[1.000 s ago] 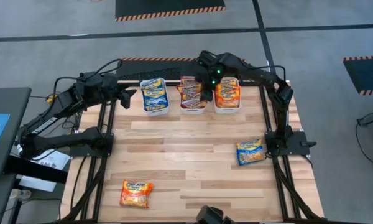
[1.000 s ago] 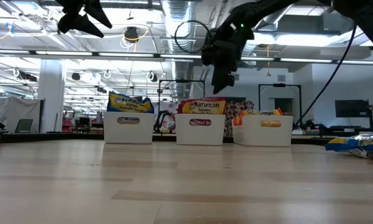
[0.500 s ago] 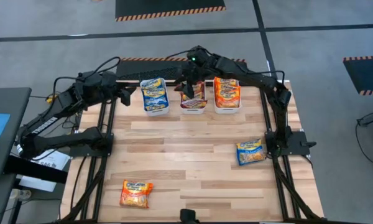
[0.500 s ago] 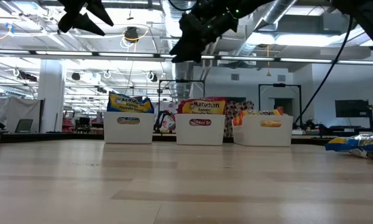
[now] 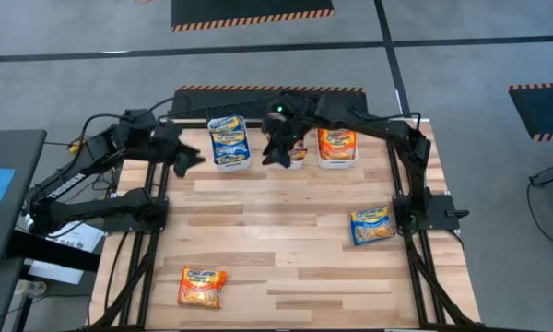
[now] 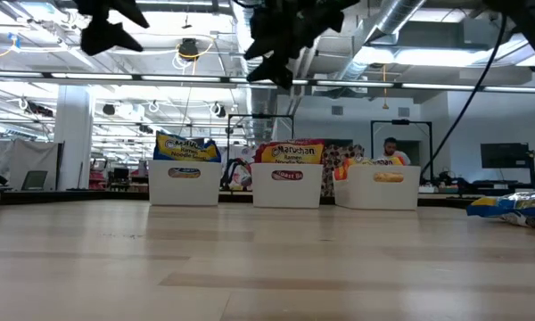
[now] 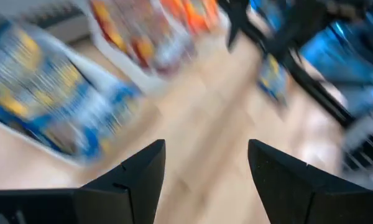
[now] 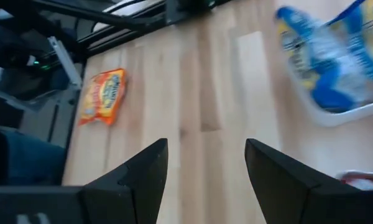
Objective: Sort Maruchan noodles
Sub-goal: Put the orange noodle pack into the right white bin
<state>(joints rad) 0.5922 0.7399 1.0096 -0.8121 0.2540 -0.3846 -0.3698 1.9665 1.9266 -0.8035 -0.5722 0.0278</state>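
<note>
I am swinging my right claw (image 5: 278, 152), wide and empty, leftward off the orange bin (image 5: 337, 148), over the maroon one. Two noodle packets are waiting on the desk (image 5: 286, 231): orange (image 5: 201, 286) lower left, blue (image 5: 371, 225) right. My left claw (image 5: 186, 159), wide too, is hovering upper left.

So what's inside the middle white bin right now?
The middle bin holds maroon Maruchan packets standing above its rim. From overhead the right gripper, open and empty, hangs over it and covers most of them, so their count cannot be told.
</note>
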